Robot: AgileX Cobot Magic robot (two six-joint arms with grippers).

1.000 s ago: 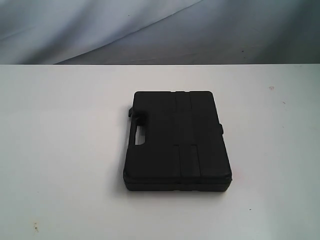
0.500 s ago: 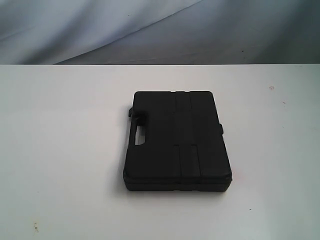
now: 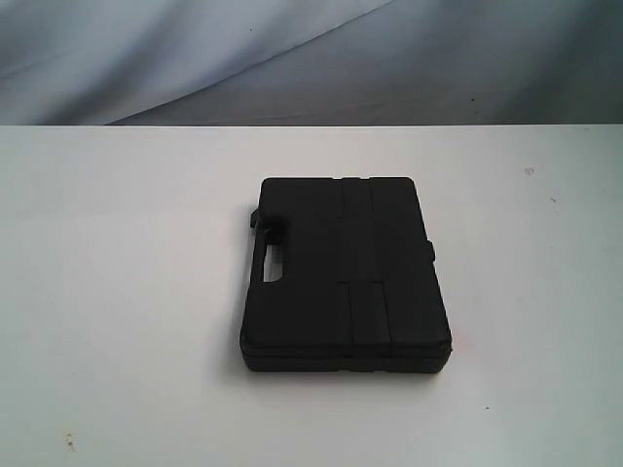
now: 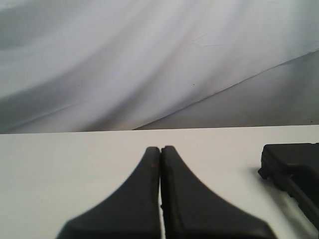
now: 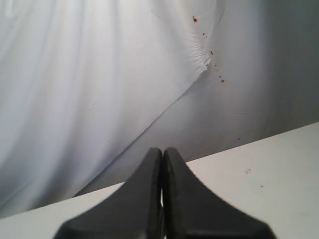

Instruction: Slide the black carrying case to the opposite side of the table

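The black carrying case (image 3: 346,272) lies flat near the middle of the white table (image 3: 127,292), with its handle cut-out (image 3: 272,263) on the left side. Neither arm shows in the exterior view. In the left wrist view my left gripper (image 4: 160,148) is shut with nothing between its fingers, and a corner of the case (image 4: 294,169) shows off to one side, apart from it. My right gripper (image 5: 162,150) is shut and empty too, over the table (image 5: 269,169); the case is mostly hidden behind its fingers in that view.
A wrinkled white and grey cloth backdrop (image 3: 292,58) hangs behind the table's far edge. Small red specks mark the table (image 3: 529,171) and the cloth (image 5: 194,19). A faint red smear sits by the case's near right corner (image 3: 458,346).
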